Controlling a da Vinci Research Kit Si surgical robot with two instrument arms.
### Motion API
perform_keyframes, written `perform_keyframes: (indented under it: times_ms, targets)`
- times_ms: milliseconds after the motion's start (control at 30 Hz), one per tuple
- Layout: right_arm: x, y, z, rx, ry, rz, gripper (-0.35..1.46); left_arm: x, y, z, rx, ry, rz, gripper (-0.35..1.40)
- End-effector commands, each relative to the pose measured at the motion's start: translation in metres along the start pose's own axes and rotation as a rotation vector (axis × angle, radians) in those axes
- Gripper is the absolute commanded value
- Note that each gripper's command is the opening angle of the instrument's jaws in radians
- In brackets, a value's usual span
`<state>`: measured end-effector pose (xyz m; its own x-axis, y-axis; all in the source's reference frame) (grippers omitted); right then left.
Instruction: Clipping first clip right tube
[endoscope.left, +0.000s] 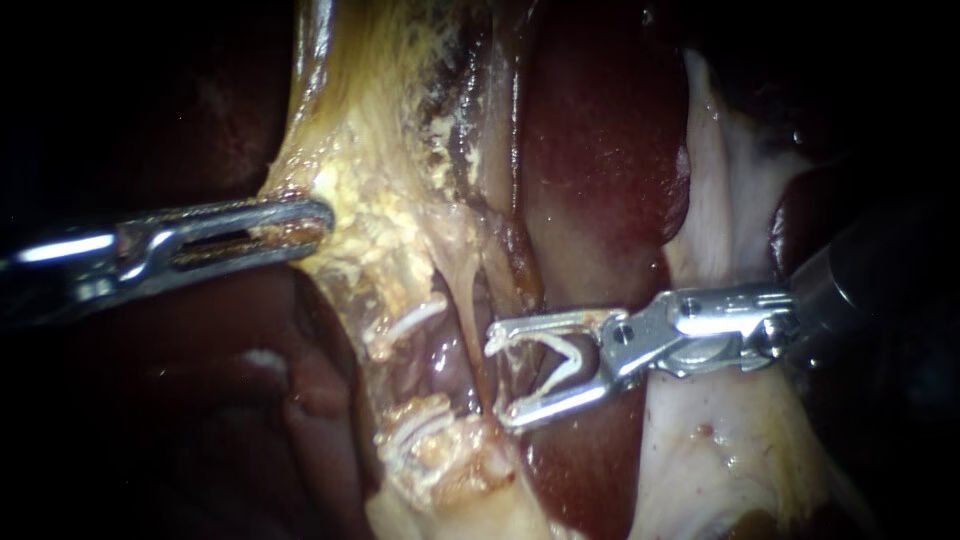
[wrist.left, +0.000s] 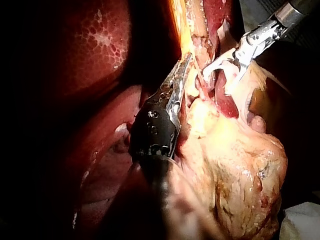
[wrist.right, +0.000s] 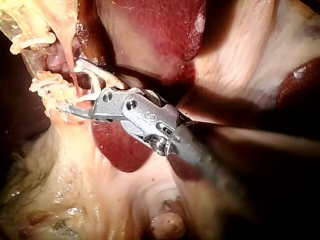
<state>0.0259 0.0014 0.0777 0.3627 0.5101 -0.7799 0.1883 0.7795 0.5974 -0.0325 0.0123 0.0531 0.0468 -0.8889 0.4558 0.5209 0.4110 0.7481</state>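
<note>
1. Endoscope view: left instrument (endoscope.left: 318, 218) entering from the left, pincer clenched on the edge of the yellow fatty tissue (endoscope.left: 370, 200).
2. Right instrument (endoscope.left: 502, 375) entering from the right, pincer spread wide yet grasping the loaded clip (endoscope.left: 565, 368), white and V-shaped, one leg against each half.
3. Right tube (endoscope.left: 474, 295), a thin pale strand, running down right at the tips of that pincer, in the mouth of the V, not squeezed.
4. On the tissue just left of that strand, two more white clips: upper clip (endoscope.left: 412, 320) and lower clip (endoscope.left: 415, 420).
5. Dark red liver (endoscope.left: 600, 150) behind and above the right instrument.
6. Right wrist view: same strand (wrist.right: 66, 47) passing between the two tips of the right instrument (wrist.right: 70, 85).
7. Left wrist view: left instrument (wrist.left: 185, 62) lying along the fatty tissue, right instrument (wrist.left: 218, 82) ahead of it, apart, tips spread.
</note>
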Motion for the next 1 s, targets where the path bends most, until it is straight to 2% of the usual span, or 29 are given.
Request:
perform_keyframes:
  times_ms: [33, 200, 433, 600, 800, 1000]
  targets:
    - [-0.0003, 0.0001, 0.0002, -0.001, 0.000, 0.000, 0.56, 0.0000, -0.0002, -0.0001, -0.002, -0.001, -0.001, -0.35]
    - [-0.0009, 0.0005, 0.0012, -0.006, -0.004, 0.008, 0.57, -0.0001, -0.0006, -0.0003, -0.002, -0.004, 0.004, -0.35]
    - [-0.0010, 0.0008, 0.0021, 0.019, -0.006, 0.006, 0.57, 0.0000, -0.0007, -0.0003, -0.003, -0.004, 0.004, -0.35]
    - [-0.0014, 0.0009, 0.0022, 0.097, -0.018, -0.005, 0.56, -0.0001, -0.0007, -0.0002, -0.003, -0.004, 0.003, -0.35]
    - [-0.0016, 0.0010, 0.0024, 0.200, -0.001, 0.008, 0.54, -0.0001, -0.0007, -0.0002, -0.003, -0.004, 0.003, -0.35]
    - [-0.0018, 0.0011, 0.0036, 0.239, 0.007, 0.014, 0.52, -0.0001, -0.0007, -0.0002, -0.003, -0.004, 0.003, -0.35]
